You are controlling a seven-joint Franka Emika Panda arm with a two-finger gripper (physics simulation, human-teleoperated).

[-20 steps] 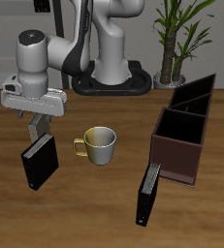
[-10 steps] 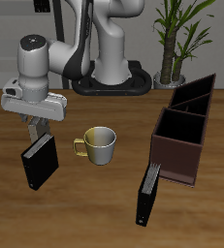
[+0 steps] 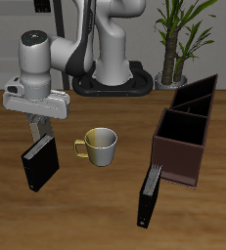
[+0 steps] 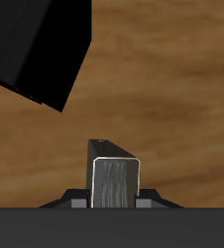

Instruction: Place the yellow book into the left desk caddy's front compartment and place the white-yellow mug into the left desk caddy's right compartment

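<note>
The yellow book is a small grey-tan slab hanging under my gripper, which is shut on it. In the wrist view the yellow book shows as a grey striped edge with a pale outline, held between the jaws above the wood. The white-yellow mug stands upright on the table beside the gripper, its yellow handle pointing toward it. The dark brown desk caddy stands across the table beyond the mug, and its compartments look empty.
A large black book sits just below the gripper toward the table's front edge and also shows in the wrist view. A second black book leans against the caddy's near end. A potted plant stands behind the caddy.
The gripper has shifted only slightly, with a small dip and rise. The black books, mug and caddy have not moved.
</note>
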